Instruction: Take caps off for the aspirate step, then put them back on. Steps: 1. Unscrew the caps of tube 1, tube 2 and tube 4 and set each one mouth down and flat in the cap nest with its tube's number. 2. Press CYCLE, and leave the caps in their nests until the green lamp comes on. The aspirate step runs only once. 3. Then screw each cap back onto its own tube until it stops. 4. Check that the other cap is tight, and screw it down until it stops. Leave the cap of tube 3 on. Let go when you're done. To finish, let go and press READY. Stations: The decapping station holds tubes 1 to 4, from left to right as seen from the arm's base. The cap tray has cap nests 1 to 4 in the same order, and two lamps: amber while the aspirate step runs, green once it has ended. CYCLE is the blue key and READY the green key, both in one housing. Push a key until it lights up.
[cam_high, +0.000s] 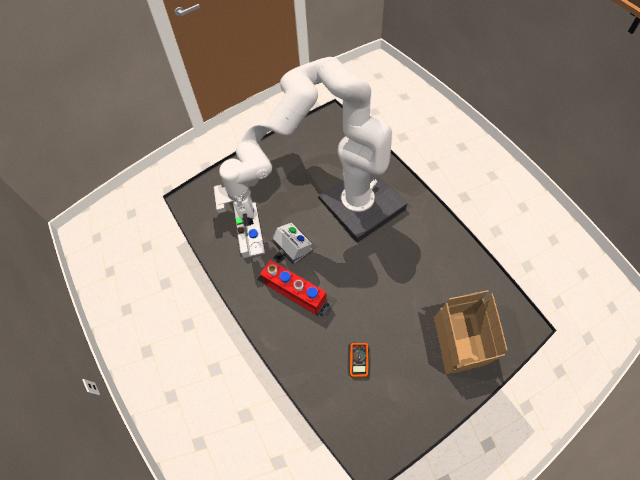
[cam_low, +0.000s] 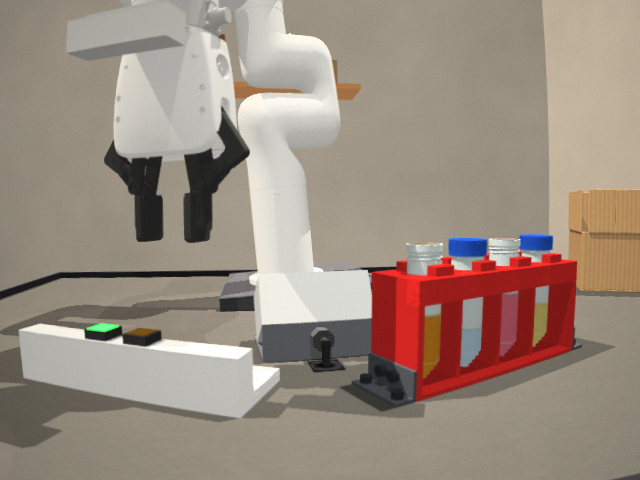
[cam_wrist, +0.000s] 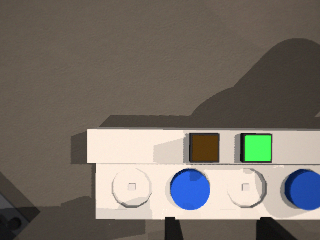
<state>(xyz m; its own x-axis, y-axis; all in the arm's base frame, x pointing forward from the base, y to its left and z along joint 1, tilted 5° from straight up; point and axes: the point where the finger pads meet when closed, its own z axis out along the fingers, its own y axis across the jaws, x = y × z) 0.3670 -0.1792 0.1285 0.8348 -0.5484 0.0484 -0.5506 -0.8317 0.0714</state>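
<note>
Cap tray (cam_wrist: 130, 146): four nests, two blue caps (cam_wrist: 190, 189) seated (second at the wrist view's right edge), two nests bare. Two lamps: green lamp (cam_wrist: 256, 148) lit, amber lamp (cam_wrist: 204, 147) dark. Red decapping station (cam_low: 496, 279): four tubes, two capped blue, two open; the exterior view alone shows their liquids, yet hides the nests. Pincer (cam_low: 173, 217) hangs above the tray, half-spread, grasping nothing. Key housing (cam_high: 292, 241): two keys.
</note>
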